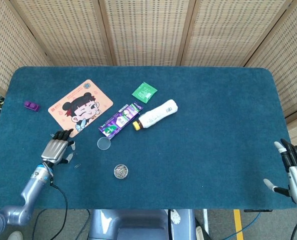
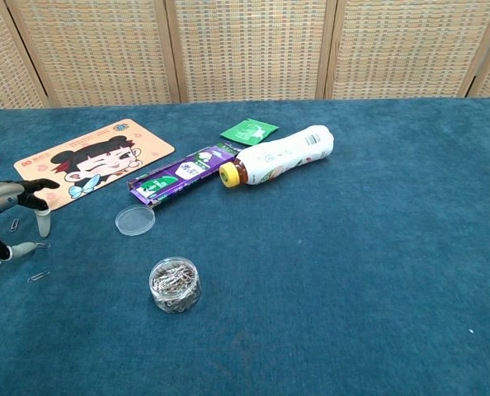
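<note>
Cloth runs bare at the right of both views, beyond the bottle, so I have plenty of room there; the clutter sits mostly left of centre. My left hand (image 1: 56, 149) is low at the left of the head view, fingers spread over loose paperclips (image 2: 39, 275) on the table (image 1: 213, 125), just below the lower corner of the cartoon mat (image 1: 80, 107); it holds nothing that I can see. The clip jar (image 1: 120, 171) stands lower centre, near the front edge, with its clear lid (image 1: 104, 143) lying apart above it, between jar and purple packet (image 1: 120, 119). The bottle (image 1: 156, 114) lies on its side, yellow cap touching the packet's end; a green sachet (image 1: 144, 92) sits just above. My right hand (image 1: 293, 167) is held up at the lower right corner by the table edge, fingers apart and empty; only the head view shows it. Both views make out single clips beside the left fingertips (image 2: 42, 222). A purple block (image 1: 31, 105) lies near the left edge.
</note>
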You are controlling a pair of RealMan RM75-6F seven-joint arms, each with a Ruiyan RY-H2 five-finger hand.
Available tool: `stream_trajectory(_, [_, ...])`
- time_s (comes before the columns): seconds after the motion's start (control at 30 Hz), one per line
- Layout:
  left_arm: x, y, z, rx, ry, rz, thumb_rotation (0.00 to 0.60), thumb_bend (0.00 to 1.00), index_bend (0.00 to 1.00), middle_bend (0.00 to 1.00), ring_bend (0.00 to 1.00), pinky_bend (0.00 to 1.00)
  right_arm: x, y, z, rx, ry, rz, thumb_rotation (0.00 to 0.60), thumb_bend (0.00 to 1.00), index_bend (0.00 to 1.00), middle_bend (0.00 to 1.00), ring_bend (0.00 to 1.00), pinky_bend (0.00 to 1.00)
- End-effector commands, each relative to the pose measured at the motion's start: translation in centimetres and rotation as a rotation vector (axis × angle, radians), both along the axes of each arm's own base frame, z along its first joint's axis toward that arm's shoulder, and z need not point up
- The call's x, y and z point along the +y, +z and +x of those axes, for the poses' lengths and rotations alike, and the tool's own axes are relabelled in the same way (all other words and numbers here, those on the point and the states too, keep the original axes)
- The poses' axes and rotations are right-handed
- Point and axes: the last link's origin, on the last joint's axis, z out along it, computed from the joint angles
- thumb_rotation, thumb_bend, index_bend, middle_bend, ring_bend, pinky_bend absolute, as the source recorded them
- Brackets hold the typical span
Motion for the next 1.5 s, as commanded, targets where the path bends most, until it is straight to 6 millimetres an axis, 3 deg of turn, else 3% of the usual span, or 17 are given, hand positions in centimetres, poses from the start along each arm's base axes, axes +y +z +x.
stream_trajectory(0.03, [-0.1,-0.3,-0.1,-0.001,-0.001,-0.009,0.600,0.40,0.48,0.00,0.00,0.00,0.0,0.0,0.0,0.000,0.000,0.000,0.600,0.00,0.00,0.00,0.00,0.00])
stream_trajectory(0.4, [-0.4,-1.2,-0.1,-0.010,0.003,-0.018,0.600,0.41,0.49,0.00,0.00,0.00,0.0,0.0,0.0,-0.004,-0.001,0.005,0.600,0.00,0.00,0.00,0.00,0.00])
stream_trajectory(0.63, [-0.5,-1.5,0.0,-0.010,-0.006,-0.018,0.600,0.42,0.70,0.00,0.00,0.00,-0.1,0.1,-0.1,-0.013,-0.001,0.004,0.600,0.00,0.00,0.00,0.00,0.00])
stream_trajectory(0.9, [-0.8,-1.4,-0.1,0.001,-0.016,-0.011,0.600,0.43,0.80,0.00,0.00,0.00,0.0,0.2,0.0,-0.020,0.002,0.005,0.600,0.00,0.00,0.00,0.00,0.00])
stream_trajectory(1.5, [-1.0,-1.3,-0.2,0.007,-0.027,-0.006,0.600,0.43,0.84,0.00,0.00,0.00,0.0,0.2,0.0,-0.025,0.004,0.008,0.600,0.00,0.00,0.00,0.00,0.00])
